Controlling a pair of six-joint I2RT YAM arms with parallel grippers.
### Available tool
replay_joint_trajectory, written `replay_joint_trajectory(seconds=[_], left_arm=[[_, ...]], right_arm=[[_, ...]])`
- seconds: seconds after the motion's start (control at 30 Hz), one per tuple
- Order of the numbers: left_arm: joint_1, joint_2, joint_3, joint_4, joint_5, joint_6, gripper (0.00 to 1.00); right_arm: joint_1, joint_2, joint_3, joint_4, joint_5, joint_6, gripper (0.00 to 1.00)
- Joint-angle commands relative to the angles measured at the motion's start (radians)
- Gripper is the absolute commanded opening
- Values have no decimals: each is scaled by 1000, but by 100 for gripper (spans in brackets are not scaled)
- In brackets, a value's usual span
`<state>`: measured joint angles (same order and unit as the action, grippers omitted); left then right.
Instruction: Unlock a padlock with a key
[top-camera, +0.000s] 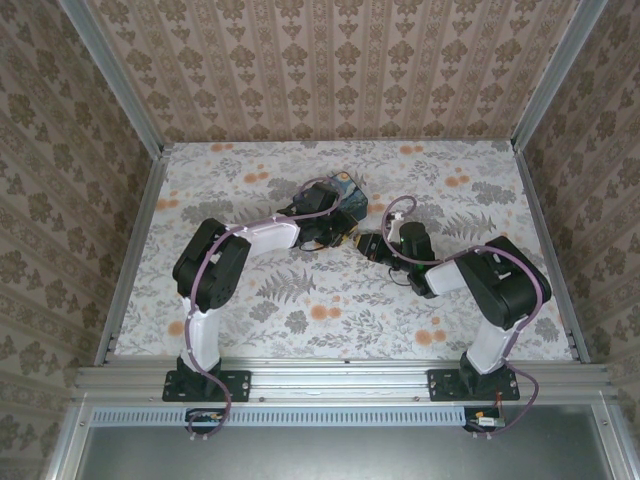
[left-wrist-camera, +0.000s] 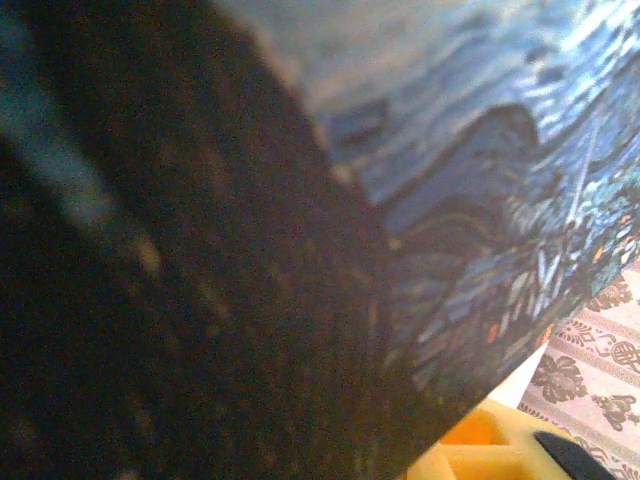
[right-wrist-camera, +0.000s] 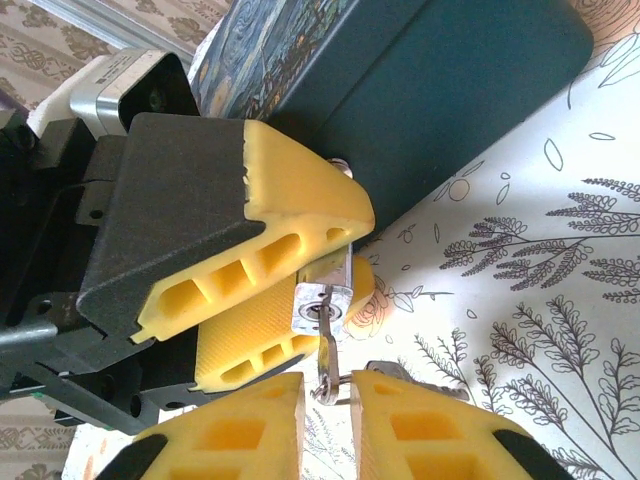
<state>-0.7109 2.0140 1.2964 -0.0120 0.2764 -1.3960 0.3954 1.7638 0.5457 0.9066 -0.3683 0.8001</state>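
The small silver padlock (right-wrist-camera: 322, 306) is clamped between the yellow fingers of my left gripper (right-wrist-camera: 350, 262), keyhole facing the right wrist camera. The thin key (right-wrist-camera: 328, 352) sticks in the keyhole and hangs down from it. Its head and ring sit in the narrow gap of my right gripper (right-wrist-camera: 327, 400), whose yellow fingers (right-wrist-camera: 240, 430) stand close on either side with slivers of space showing. In the top view the left gripper (top-camera: 343, 233) and right gripper (top-camera: 368, 244) meet tip to tip at the table's middle.
The dark blue swirl-painted box (right-wrist-camera: 450, 90) lies just behind the left gripper and looms close in the left wrist view (left-wrist-camera: 480, 180). A second grey key (right-wrist-camera: 420, 378) on the ring juts out behind my right finger. Floral tablecloth (right-wrist-camera: 520, 330) stretches to the right; walls enclose the table (top-camera: 150, 250).
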Motion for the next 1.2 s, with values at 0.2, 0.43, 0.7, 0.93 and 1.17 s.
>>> replay_joint_trajectory(seconds=[0.2,0.43,0.7,0.93,1.17], left_arm=[[-9,79,-60,-145,172,-145,0],[-12,83,-58,-144,173,-147,0],[-18,80,-57,-141,175,-147,0],[-24,78,-58,-145,178,-146,0],[-52,89,-45,-157,180,-146,0]], right_arm=[[10,48,20,84,-25,33,17],[14,54,25,109,-20,49,14],[15,77,31,103,1,42,12],[14,100,53,99,9,10,1],[14,90,86,33,47,-2,0]])
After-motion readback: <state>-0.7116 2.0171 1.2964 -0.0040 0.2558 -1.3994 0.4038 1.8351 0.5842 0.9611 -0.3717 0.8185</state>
